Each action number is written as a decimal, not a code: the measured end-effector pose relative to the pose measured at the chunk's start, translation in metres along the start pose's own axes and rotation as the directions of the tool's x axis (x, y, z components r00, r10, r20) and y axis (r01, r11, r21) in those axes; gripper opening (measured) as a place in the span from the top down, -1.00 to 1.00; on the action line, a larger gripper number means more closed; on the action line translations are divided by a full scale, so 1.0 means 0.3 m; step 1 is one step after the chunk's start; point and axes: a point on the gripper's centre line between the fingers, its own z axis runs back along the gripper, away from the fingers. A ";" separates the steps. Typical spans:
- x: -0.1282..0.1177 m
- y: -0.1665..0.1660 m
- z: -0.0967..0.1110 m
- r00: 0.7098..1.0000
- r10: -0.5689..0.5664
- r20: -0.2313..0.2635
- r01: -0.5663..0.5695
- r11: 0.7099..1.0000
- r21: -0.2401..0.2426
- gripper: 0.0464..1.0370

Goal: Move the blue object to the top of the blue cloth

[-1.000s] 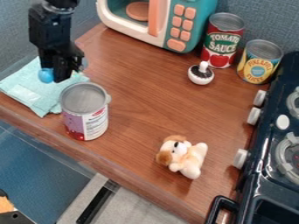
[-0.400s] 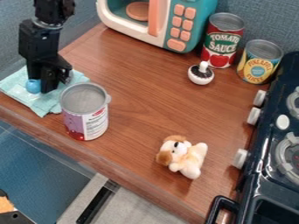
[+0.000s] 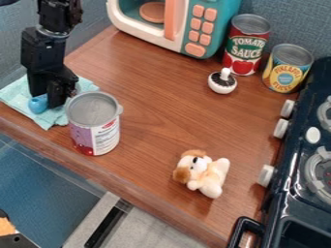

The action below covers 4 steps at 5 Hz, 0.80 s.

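I have the gripper (image 3: 53, 100) at the left of the frame, hanging down over the blue cloth (image 3: 51, 118), with the blue object (image 3: 38, 103) at its lower end. As far as I can judge, the gripper is opening to release the object, though the blue sits right against the dark tips, and much of it is hidden behind them. Whether the object is free yet, I can't tell from here.

The object is over the cloth, towards its near side, and that makes sense to me: the cloth is where it has to end up, so the gripper is pointed down and low for a gentle release. Whether the object already touches the fabric, I can't tell. If the task means the cloth's upper part rather than simply on top of it, I may want to shift towards the upper left before letting go fully.

The open-topped-looking can (image 3: 94, 118) stands upright on the tabletop (image 3: 152, 109) just beside the cloth, so I'd lift straight up afterwards to avoid knocking it.

As for which way the object points, a rounded blue end shows towards the lower left of the frame. The rest runs out of sight behind the gripper, so I can't settle its long axis. Being round at that end, it could roll a little once freed.
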 end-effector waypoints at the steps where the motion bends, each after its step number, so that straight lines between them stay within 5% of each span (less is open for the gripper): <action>1: 0.017 0.003 0.013 0.999 0.012 0.032 -0.012 1.000 0.012 -0.88; 3: 0.032 -0.024 0.181 0.997 0.047 -0.064 -0.048 0.999 -0.019 -0.92; 4: 0.034 -0.024 0.185 0.997 0.048 -0.067 -0.049 0.999 -0.020 -0.92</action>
